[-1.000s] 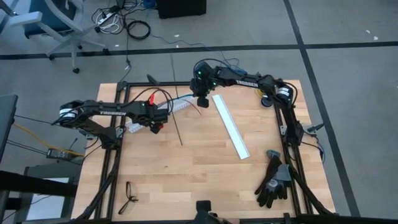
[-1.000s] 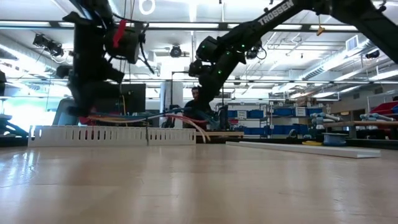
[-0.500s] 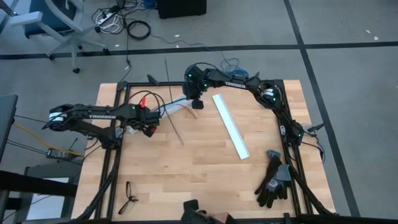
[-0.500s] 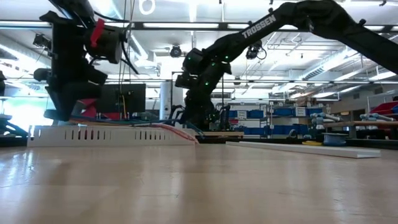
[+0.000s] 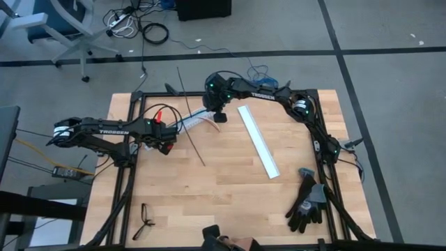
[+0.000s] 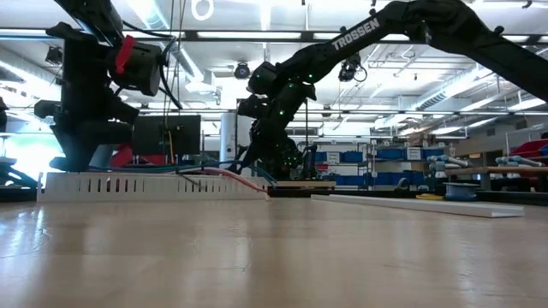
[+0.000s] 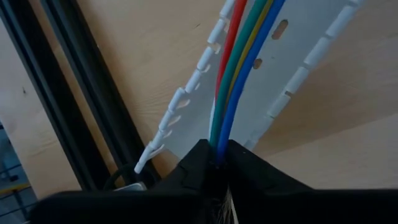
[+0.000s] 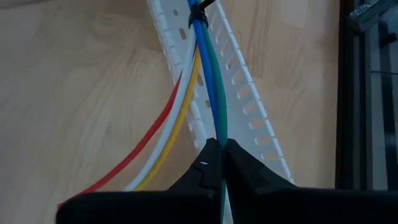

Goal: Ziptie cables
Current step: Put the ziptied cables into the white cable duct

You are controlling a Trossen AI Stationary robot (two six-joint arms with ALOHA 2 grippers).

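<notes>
Your left pincer (image 7: 214, 163) pinched bundle of thin coloured cables (image 7: 239, 62) at one end; your right pincer (image 8: 219, 149) was clamped on green and blue strands. Cables lay stretched along white slotted plastic channel (image 8: 249, 106) on wooden bench (image 5: 230, 188), probably kept taut for ziptie.

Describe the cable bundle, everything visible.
The cables: thin flexible wires, red, green, blue, yellow, white, lying along the white slotted channel. A black tie cinches them at one spot. The left gripper pinches one end, the right gripper the green and blue wires; red, white and yellow splay onto the wood.
</notes>
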